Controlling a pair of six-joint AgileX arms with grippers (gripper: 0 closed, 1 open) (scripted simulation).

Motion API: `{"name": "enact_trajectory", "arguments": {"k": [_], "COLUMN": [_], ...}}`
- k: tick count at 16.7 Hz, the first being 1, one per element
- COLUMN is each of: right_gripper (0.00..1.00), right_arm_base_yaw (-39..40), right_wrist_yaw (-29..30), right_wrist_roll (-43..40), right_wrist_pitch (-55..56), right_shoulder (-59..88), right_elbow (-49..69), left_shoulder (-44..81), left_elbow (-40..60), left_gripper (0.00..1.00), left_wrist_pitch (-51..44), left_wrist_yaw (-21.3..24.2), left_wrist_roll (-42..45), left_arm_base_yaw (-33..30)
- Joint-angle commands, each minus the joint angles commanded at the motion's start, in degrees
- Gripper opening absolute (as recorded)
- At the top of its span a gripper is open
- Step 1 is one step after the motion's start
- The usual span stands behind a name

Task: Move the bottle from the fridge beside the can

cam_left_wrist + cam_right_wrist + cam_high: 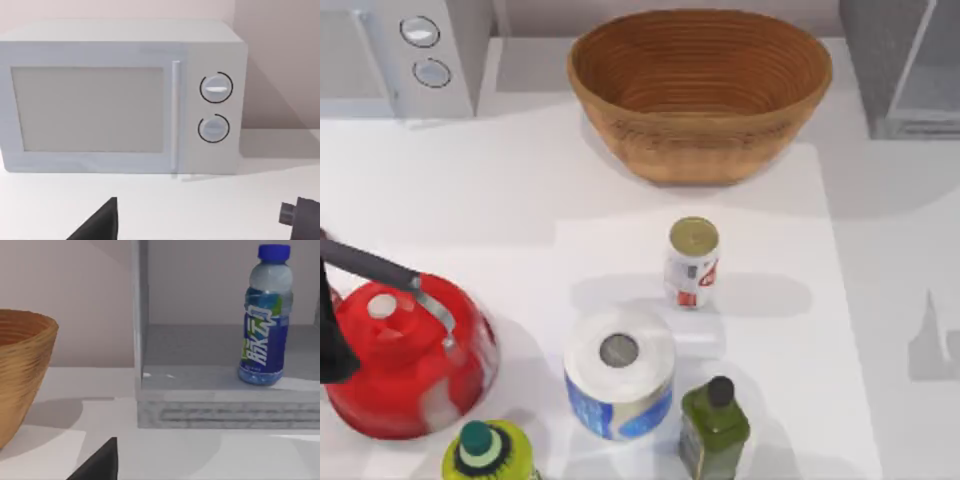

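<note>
Right gripper (95,462) near fridge (225,405), apart from upright bottle (265,320) inside.

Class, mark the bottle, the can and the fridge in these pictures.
bottle (263,342): right wrist view, on its blue label.
can (693,263): top view, on its white and red side.
fridge (200,410): right wrist view, on the front edge of its floor.

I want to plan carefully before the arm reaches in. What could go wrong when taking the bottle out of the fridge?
The bottle stands upright, tall and narrow, on the fridge shelf, so a nudge could tip it. Near the can stand a paper roll and a dark bottle; setting down there may knock one.
</note>
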Motion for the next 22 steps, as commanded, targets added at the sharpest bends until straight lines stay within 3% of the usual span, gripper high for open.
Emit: {"name": "enact_trajectory", "arguments": {"k": [5,9,22], "right_gripper": [1.0,1.0,1.0], "right_arm_base_yaw": [-0.7,-2.7,-11.8], "right_wrist_yaw": [-0.4,-2.2,-10.2], "right_wrist_roll": [0.0,0.1,0.5], "right_wrist_pitch": [3.1,13.0,56.9], "right_shoulder": [3.5,16.8,101.2], "right_elbow": [2.4,9.9,42.5], "left_shoulder": [0.0,0.0,0.0], "left_elbow": [0.0,0.0,0.0], "left_gripper": [1.0,1.0,1.0], "left_wrist_pitch": [0.0,0.0,0.0], "left_wrist_yaw": [0.0,0.0,0.0], "left_wrist_roll": [0.0,0.0,0.0], "left_arm_base_yaw": [0.0,0.0,0.0]}}
